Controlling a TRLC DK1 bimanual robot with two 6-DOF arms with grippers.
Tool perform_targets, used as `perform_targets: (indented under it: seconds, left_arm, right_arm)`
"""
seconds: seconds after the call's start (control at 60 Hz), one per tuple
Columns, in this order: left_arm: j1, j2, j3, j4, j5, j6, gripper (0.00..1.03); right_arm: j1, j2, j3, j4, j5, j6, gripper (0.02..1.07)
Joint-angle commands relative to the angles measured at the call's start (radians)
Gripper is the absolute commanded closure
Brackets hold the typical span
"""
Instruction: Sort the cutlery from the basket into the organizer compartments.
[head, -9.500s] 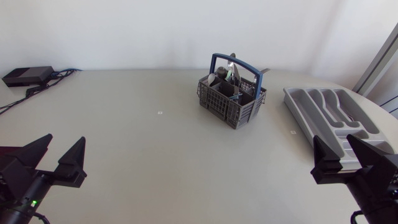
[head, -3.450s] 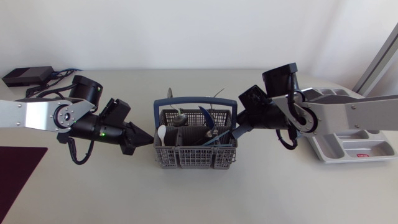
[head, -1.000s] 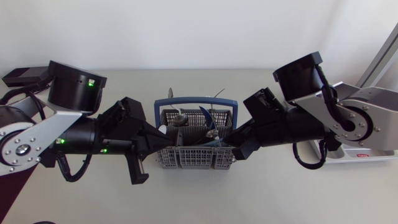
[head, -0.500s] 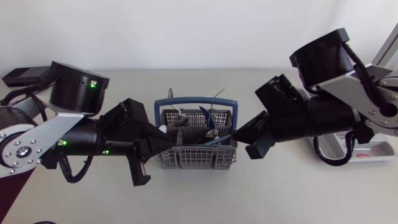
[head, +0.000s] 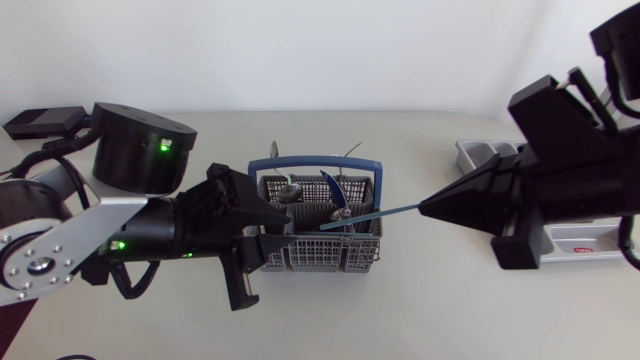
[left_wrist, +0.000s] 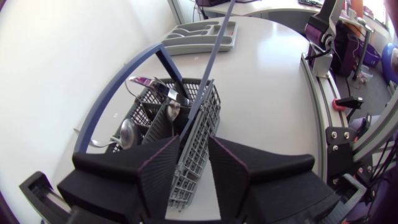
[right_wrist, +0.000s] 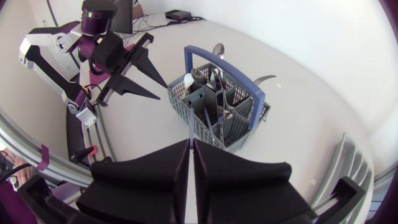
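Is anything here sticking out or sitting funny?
Only one thing: a long blue utensil pokes sideways out of the basket, almost level. Its far end is pinched in the right tool and its other end is inside the basket. The left tool clamps the basket's wall. Nothing looks spilled or broken.

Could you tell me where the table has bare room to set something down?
Bare table along the near edge, and behind the basket toward the organizer. Crowded at the basket: left gripper and right gripper with the blue utensil.
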Motion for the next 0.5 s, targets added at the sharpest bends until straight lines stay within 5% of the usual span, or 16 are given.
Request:
perform_targets:
  seconds: [0.0,0.15,0.483]
  left_arm:
    - [-0.051,0.014,0.024,0.034,-0.037,0.044,0.59]
    - [-0.136,0.038,0.021,0.104,-0.164,0.069,0.5]
    - [-0.222,0.098,0.041,0.172,-0.281,0.089,0.49]
  right_arm:
    - [0.007,-0.027,0.036,-0.035,-0.006,-0.008,1.0]
    - [0.029,-0.067,0.045,-0.058,-0.01,0.01,1.0]
    - [0.065,-0.097,0.012,-0.036,-0.014,0.035,1.0]
